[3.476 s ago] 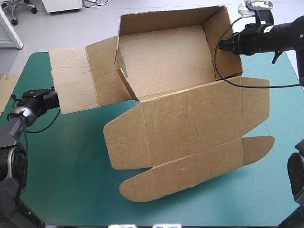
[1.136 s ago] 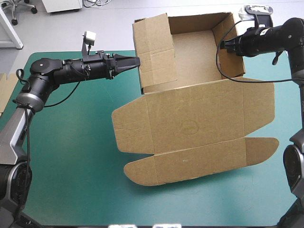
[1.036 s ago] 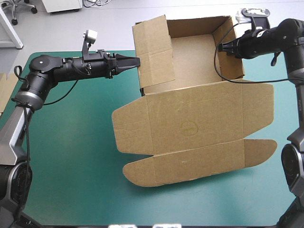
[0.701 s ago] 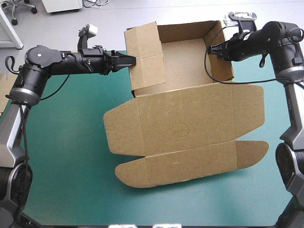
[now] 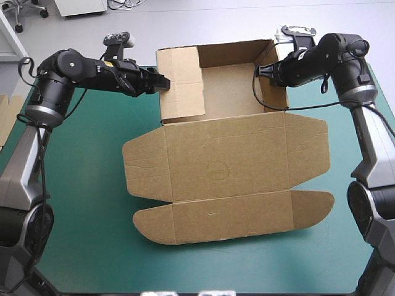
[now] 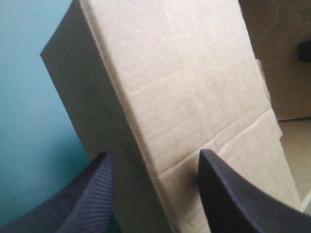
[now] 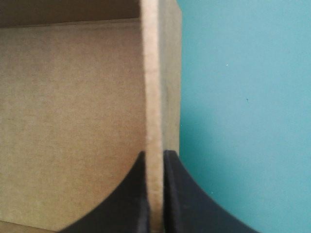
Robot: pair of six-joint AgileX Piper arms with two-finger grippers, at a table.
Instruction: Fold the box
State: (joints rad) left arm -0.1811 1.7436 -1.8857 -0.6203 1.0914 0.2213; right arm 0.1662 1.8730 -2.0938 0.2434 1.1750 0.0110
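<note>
A strip of spare board (image 5: pixel 6 123) shows at the table's (image 5: pixel 80 203) left edge. The left gripper (image 5: pixel 165 83) reaches in from the left to the box (image 5: pixel 225 166). Its black fingers (image 6: pixel 87 199) are spread wide, one on each side of the left wall's outer corner. That wall stands upright, with a creased panel turned in toward the tray.

The brown box sits mid-table, its tray part at the far edge. The back and both side walls are raised and the tray is open on top. The lid lies flat on the teal-green cover toward the near edge. It has a flap at each side and a long front flap with rounded ends.

The right gripper (image 5: pixel 259 70) pinches the top edge of the right wall. Its fingers (image 7: pixel 131 194) are nearly together, with the board between them.
</note>
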